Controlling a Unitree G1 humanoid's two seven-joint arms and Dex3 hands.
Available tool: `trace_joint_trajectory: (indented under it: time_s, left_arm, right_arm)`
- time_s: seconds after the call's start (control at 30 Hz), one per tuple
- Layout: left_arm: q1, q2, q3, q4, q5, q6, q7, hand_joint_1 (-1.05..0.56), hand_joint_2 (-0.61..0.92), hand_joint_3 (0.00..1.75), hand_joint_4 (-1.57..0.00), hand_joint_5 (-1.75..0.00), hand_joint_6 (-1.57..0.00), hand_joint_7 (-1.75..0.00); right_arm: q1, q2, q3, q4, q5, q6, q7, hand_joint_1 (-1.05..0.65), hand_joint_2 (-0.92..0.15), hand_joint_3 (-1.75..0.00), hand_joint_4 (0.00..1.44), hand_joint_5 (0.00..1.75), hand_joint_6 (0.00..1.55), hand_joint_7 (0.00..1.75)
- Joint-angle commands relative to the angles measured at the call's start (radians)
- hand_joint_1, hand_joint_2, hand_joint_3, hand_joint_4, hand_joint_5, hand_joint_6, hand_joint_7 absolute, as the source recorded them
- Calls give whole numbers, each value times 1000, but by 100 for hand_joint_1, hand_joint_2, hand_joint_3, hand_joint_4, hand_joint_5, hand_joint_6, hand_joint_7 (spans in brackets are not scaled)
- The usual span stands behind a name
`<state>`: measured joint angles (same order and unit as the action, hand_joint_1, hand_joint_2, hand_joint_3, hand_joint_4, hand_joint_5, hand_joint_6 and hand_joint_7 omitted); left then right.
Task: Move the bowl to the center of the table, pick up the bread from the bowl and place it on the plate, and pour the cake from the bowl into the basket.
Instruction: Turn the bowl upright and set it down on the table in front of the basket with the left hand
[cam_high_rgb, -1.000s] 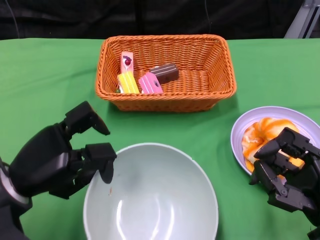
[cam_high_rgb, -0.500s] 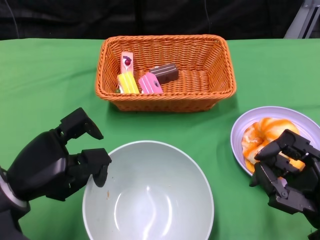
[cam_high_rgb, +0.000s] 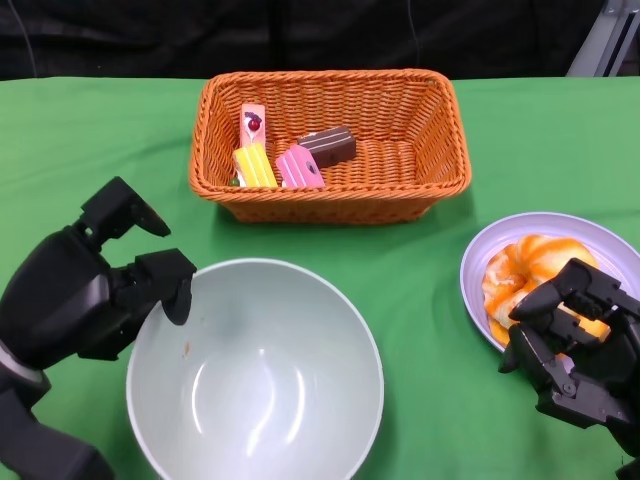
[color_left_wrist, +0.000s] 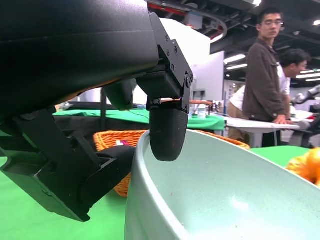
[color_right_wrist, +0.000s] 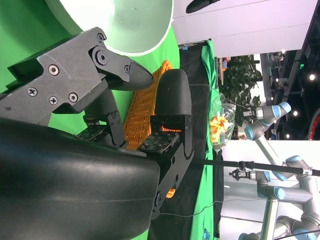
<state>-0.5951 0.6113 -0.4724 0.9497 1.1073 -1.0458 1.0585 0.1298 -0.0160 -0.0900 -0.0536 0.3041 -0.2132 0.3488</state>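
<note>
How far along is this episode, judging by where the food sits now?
Nearly finished. Done: the bread lies on the plate, and the cake pieces sit in the basket. In hand: the left hand grips the empty bowl by its rim. The right hand holds nothing. Left: releasing the bowl.

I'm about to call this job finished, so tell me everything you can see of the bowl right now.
The bowl is a wide, round, pale green bowl with a smooth, glossy inside that looks like plastic or glazed ceramic. It is held upright just above the green table, in front of the basket and left of the plate. It is empty apart from a small reddish speck near its left wall. The left hand grips its left rim, with one finger hooked over the edge.
</note>
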Motion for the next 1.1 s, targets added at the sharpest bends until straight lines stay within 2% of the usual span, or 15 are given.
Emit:
trace_joint_trajectory:
  time_s: [0.03, 0.17, 0.37, 0.4, 0.5, 0.77, 0.87, 0.97, 1.07, 1.1]
  left_arm:
    - [-33, -6, -2, 25, -41, 25, 16, -8, 40, 123, -92, -175, -71, -160]
    - [-50, -22, 0, 50, -70, 45, 4, -9, 42, 120, -91, -175, -74, -152]
    - [-65, -42, -4, 87, -103, 71, -8, -10, 46, 118, -91, -175, -74, -154]
    - [-66, -46, -5, 91, -106, 74, -8, -10, 45, 119, -91, -175, -77, -148]
    - [-68, -53, -9, 101, -115, 84, -8, -11, 44, 120, -92, -175, -80, -144]
    - [-62, -62, -28, 105, -125, 120, -26, -9, 41, 119, -92, -175, -79, -143]
    - [-56, -62, -45, 97, -121, 128, -41, -9, 42, 117, -90, -175, -78, -148]
    - [-51, -59, -64, 89, -117, 126, -48, -4, 39, 109, -90, -175, -77, -151]
    - [-43, -56, -71, 76, -125, 138, -53, -4, 40, 104, -90, -175, -79, -147]
    - [-38, -55, -70, 69, -131, 142, -60, -4, 41, 102, -89, -175, -86, -127]
  right_arm:
    - [5, -7, -2, -9, 1, -7, -4, -11, -59, -91, 74, 160, 64, 125]
    - [3, -5, 0, -10, 2, -3, -7, -11, -58, -91, 74, 161, 64, 125]
    - [3, -5, 0, -6, 0, -12, -8, -11, -58, -93, 74, 160, 63, 126]
    - [3, -3, 0, -8, 3, -5, -11, -11, -58, -92, 74, 160, 64, 126]
    - [2, -4, 0, -4, -4, -14, -12, -12, -58, -91, 75, 158, 65, 123]
    - [-3, -3, 1, 5, 0, -23, -7, -12, -58, -90, 74, 159, 64, 124]
    - [-3, -1, 2, 4, 3, -20, -7, -11, -58, -90, 74, 160, 64, 123]
    - [-3, -1, 3, 3, 1, -19, -8, -11, -58, -89, 74, 160, 64, 123]
    - [-5, -3, 2, 8, 1, -24, -4, -12, -59, -88, 73, 160, 65, 122]
    - [-6, -3, 3, 11, 0, -27, -3, -12, -59, -88, 74, 160, 65, 122]
